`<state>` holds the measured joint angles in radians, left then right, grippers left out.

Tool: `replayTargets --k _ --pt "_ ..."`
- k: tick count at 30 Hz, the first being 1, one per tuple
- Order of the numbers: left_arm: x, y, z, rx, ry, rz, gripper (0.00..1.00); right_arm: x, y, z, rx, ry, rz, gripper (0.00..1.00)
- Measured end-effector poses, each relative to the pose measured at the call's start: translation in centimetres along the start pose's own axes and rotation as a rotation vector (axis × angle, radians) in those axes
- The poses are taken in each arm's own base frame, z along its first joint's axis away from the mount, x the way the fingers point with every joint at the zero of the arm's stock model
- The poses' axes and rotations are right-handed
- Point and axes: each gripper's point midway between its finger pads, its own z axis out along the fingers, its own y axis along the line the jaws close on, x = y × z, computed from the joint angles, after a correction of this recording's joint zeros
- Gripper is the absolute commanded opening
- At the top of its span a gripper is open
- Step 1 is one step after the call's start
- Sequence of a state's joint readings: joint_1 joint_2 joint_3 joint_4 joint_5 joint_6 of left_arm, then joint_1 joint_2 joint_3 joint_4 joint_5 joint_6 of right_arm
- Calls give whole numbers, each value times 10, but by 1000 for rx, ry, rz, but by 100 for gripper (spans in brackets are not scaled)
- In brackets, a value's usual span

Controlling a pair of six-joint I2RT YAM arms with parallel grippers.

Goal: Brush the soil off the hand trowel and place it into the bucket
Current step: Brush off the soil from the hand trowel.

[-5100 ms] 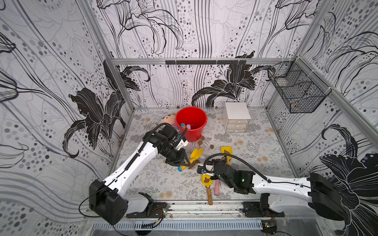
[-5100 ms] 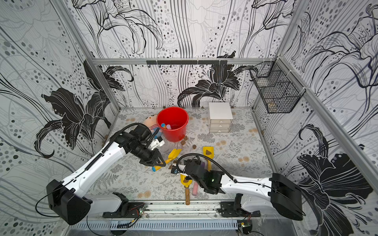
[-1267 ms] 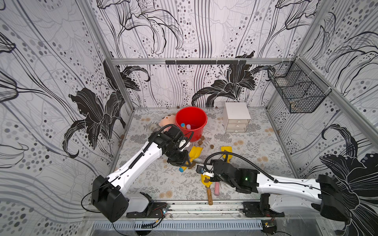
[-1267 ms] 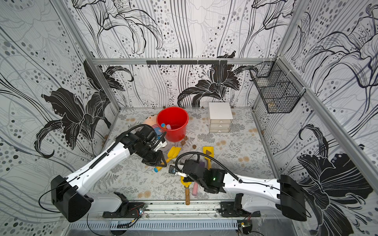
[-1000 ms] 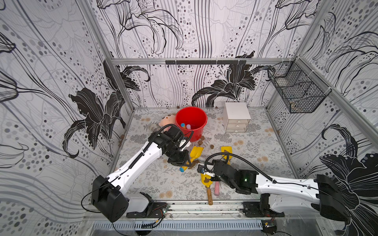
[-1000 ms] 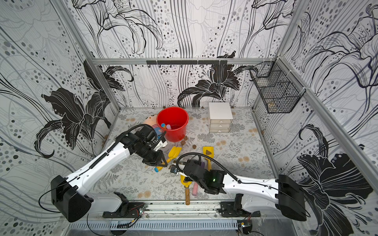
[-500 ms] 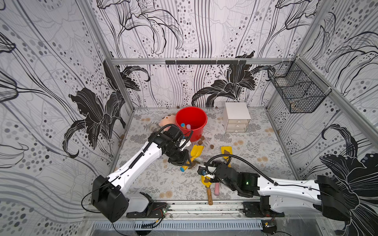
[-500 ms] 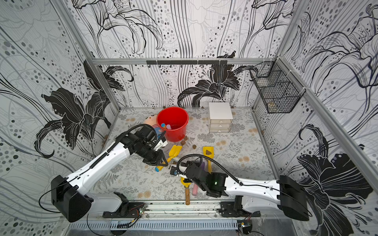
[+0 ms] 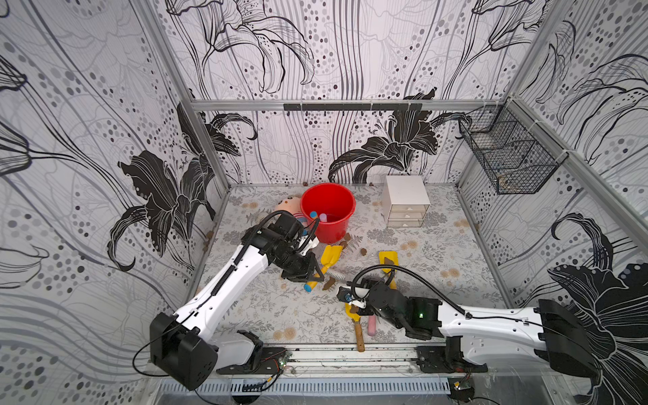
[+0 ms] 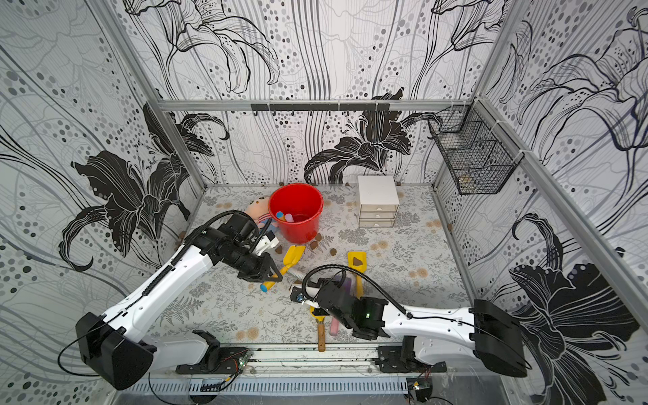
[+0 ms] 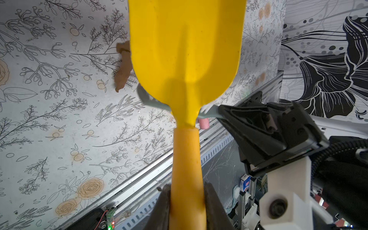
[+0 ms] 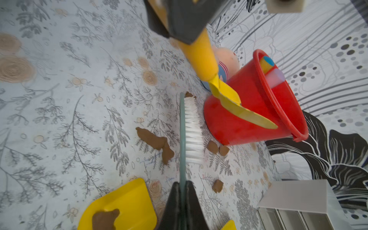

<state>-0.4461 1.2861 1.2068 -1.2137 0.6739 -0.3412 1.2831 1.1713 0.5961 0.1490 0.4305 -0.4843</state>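
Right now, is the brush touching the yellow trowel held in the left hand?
Apart. The right wrist view shows red bucket wall between the brush bristles and the trowel blade.

Bare surface (image 9: 449,245) lies open right of the frame's centre, while the bucket (image 9: 336,231), white drawer box (image 9: 406,191) and soil clumps (image 9: 363,251) crowd the upper middle.

Centre of a top view, the bucket (image 9: 331,233) is bright red. The trowel (image 9: 331,254) has a yellow blade, an orange-yellow handle and a blue end. The soil (image 12: 154,140) is dark brown. The brush (image 12: 192,129) has white bristles on a grey-green back. The floor (image 9: 280,308) is pale grey with leaf sprigs and tan roses.
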Motion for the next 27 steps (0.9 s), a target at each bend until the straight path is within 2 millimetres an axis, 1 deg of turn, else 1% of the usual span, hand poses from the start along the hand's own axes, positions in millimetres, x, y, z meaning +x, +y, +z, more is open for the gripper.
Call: replayTargets --k 3,8,12,16,18,20,25,27 --pt "4 1 1 8 9 -7 0 -2 1 5 4 4 -17 0" --pt "9 3 5 15 28 -18 0 -6 -14 6 59 12 -17 0" --pt "8 1 5 23 27 -16 0 8 -31 7 113 66 -4 0" --pt "9 0 5 31 29 -15 0 16 -47 -1 157 91 11 0" --pt "9 -2 5 39 30 -14 0 17 -47 -5 153 84 13 0" --pt "9 -3 4 44 30 -14 0 17 -43 -7 130 71 13 0" --pt "8 -4 5 48 34 -15 0 9 -26 -7 48 26 -19 0" --pt "9 -4 5 47 36 -17 0 7 -24 -6 41 24 -29 0"
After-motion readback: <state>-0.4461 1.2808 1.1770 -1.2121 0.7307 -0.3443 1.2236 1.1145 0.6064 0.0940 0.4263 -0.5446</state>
